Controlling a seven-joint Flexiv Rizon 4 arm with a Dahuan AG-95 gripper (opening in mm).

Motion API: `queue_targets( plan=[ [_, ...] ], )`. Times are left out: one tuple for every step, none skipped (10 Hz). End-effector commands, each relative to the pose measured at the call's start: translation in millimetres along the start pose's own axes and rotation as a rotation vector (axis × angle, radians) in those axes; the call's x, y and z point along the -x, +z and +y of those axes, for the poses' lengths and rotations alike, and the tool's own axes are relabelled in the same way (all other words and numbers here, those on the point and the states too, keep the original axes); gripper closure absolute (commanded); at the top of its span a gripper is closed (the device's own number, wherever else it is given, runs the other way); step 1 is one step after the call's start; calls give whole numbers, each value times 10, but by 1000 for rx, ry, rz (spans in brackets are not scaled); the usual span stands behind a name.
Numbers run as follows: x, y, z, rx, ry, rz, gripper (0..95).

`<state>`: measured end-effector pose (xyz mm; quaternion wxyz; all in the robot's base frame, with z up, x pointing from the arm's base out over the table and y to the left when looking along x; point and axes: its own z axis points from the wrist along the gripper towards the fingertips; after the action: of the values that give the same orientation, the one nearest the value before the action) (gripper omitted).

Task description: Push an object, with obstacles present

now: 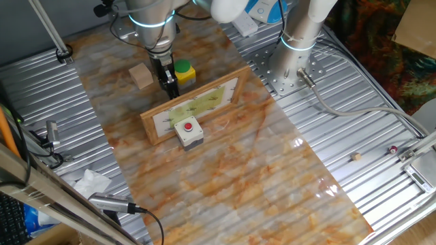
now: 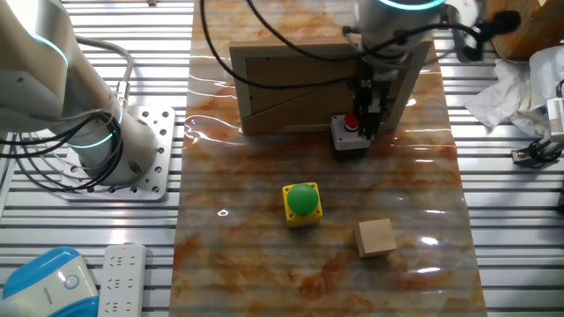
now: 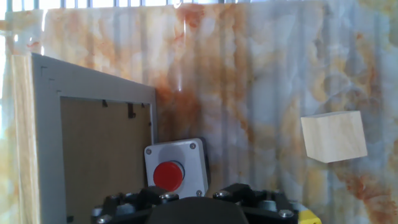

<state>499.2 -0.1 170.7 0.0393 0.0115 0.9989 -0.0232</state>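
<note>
Hovering my open jaws (image 1: 170,87) beside the white box with red button; the small light-tan wooden cube (image 1: 141,76) sits apart on the marbled desk (image 1: 259,184).

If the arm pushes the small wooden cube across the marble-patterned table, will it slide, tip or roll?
The wooden cube will probably slide rather than roll: its faces are flat and it sits squarely. The marble-patterned table looks glossy, so friction seems low. Tipping seems unlikely, since it is as wide as it is tall. It is probably light.

Pincer (image 1: 169,85) downward, jaws open
</note>
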Motion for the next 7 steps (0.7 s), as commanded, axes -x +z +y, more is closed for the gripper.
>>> queue_targets(
  plan=[
    [6,-3,0,-13,8,-18,950],
    [5,-4,-3,-12,8,-18,950],
    [3,-7,-9,-12,8,-18,950],
    [2,-9,-15,-11,8,-16,950],
    [-3,-14,-31,-11,6,-15,950],
    [-6,-19,-44,-11,4,-13,950],
    [-11,-25,-59,-11,2,-9,950]
  ],
)
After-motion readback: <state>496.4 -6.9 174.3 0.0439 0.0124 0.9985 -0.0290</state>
